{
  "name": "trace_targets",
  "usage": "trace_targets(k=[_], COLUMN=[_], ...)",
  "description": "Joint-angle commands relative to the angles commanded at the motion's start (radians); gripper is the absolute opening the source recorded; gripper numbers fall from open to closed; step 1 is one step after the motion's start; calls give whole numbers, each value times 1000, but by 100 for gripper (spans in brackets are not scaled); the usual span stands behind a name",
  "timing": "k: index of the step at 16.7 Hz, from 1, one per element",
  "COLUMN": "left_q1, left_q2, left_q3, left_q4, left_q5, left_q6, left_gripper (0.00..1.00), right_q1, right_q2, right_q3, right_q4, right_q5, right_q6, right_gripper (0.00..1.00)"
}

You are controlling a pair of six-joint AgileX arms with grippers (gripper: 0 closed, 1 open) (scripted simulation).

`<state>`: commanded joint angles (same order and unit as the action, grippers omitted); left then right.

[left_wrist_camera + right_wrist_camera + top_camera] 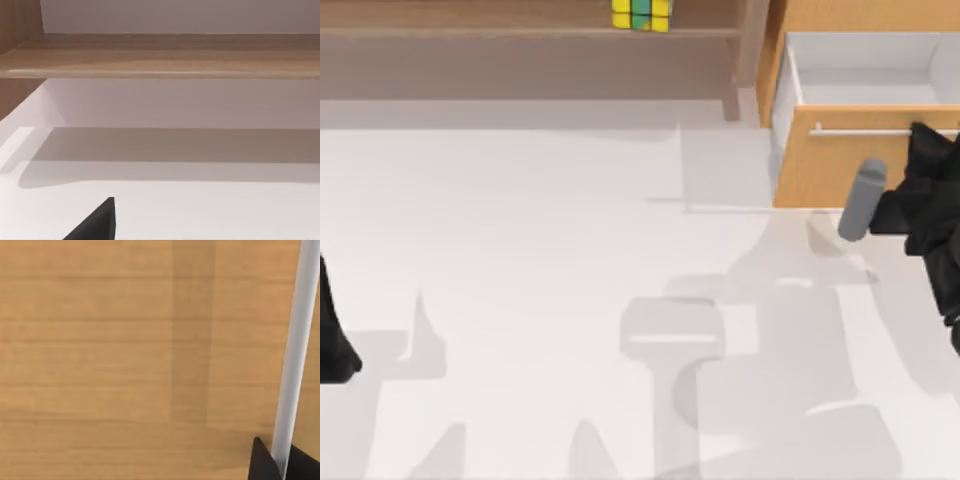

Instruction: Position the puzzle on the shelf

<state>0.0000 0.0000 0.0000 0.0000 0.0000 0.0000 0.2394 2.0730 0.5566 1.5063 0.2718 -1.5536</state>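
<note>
The puzzle (641,14), a small cube of yellow, green and blue squares, rests on the board of the light-brown wooden shelf (520,32) at the table's far side, right of the middle. Neither gripper is near it. My right gripper (926,140) is at the orange-tan cabinet's pulled-out drawer on the far right. In the right wrist view its dark fingertips (260,462) sit on either side of the silver bar handle (295,355). My left arm (332,340) is parked at the left edge, facing the shelf board (160,57).
The open drawer (860,75) has a white, bare inside, and its front (840,160) juts over the table at the right. The shelf's upright post (750,60) stands between shelf and cabinet. A grey cylinder (861,200) sticks out from my right arm.
</note>
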Motion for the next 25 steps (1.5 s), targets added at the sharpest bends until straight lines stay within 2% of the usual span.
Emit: trace_targets(k=[4,14,20,25], left_q1=[0,0,0,0], left_q2=[0,0,0,0], left_q3=[0,0,0,0], left_q4=[0,0,0,0], left_q5=[0,0,0,0], left_q6=[0,0,0,0], left_gripper=[100,100,100,100], right_q1=[-1,-43,-44,-58], right_q2=[-1,99,100,137], right_q3=[8,247,258,360], right_q4=[-3,-150,-159,-208], right_q5=[2,-41,-41,-49], right_q6=[3,1,4,2], right_gripper=[0,0,0,0])
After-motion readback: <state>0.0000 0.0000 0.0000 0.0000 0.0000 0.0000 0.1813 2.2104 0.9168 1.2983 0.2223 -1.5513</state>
